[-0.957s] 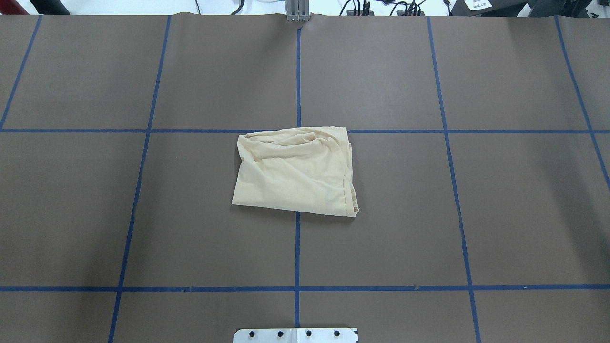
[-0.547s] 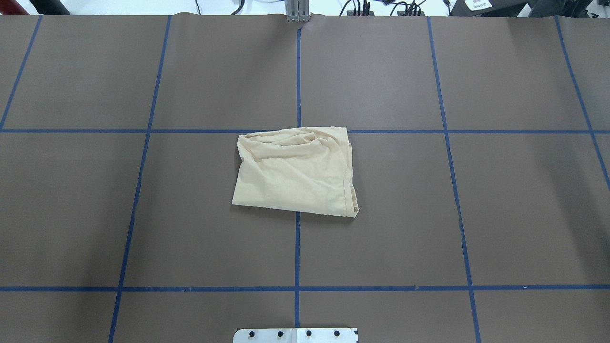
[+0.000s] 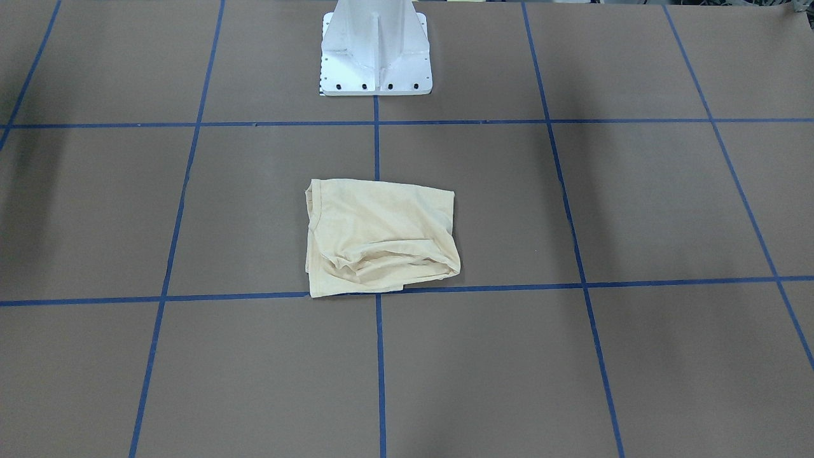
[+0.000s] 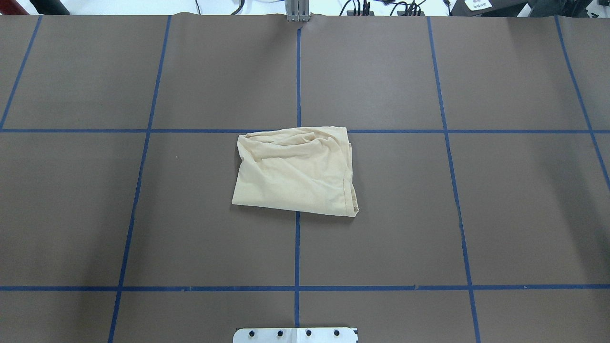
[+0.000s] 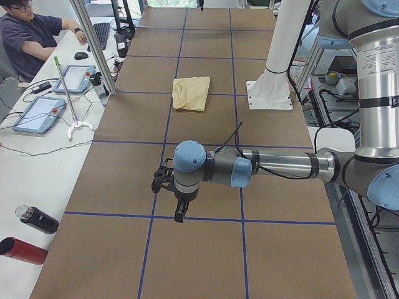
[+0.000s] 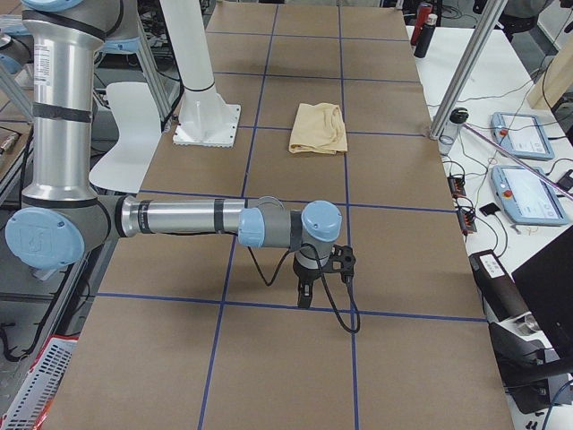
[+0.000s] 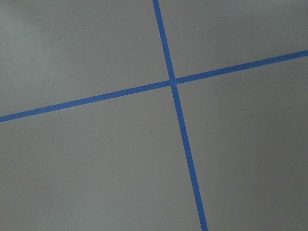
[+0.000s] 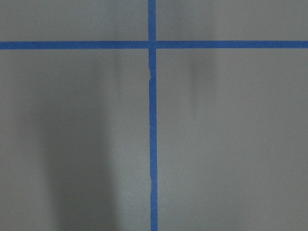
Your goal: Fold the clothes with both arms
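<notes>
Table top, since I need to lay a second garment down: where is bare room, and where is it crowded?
Bare squares flank the folded shirt on both sides, lie beyond it to the far edge, and between it and the pedestal base. Crowded only toward the table's ends, where the left arm and right arm hang.

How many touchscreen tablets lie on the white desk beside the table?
2. In the exterior left view, the farther tablet lies on the white desk, and the nearer tablet lies just in front of it, toward the camera. More may be out of frame.
</notes>
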`<state>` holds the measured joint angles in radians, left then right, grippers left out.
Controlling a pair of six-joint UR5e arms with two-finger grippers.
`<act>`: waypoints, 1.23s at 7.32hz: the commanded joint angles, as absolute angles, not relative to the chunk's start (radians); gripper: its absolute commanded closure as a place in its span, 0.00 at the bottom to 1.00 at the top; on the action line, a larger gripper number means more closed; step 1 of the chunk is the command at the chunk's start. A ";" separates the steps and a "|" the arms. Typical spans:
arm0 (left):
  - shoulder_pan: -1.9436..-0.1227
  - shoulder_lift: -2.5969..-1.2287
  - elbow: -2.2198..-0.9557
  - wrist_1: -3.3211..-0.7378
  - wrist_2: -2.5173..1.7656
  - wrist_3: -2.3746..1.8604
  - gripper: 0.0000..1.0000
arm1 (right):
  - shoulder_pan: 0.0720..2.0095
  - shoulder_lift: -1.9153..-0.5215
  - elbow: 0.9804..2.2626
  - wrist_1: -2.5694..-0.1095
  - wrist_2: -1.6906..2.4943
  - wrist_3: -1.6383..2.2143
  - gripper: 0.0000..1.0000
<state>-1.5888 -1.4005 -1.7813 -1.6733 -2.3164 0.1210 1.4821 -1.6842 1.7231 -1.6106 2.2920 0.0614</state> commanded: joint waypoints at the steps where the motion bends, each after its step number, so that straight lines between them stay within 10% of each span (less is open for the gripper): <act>1: -1.589 -1.397 -1.787 -1.674 -2.321 0.120 0.00 | 1.485 -1.715 1.736 -1.496 2.296 0.070 0.00; 9: -1.591 -1.394 -1.795 -1.675 -2.313 0.123 0.00 | 1.485 -1.720 1.775 -1.491 2.296 0.074 0.00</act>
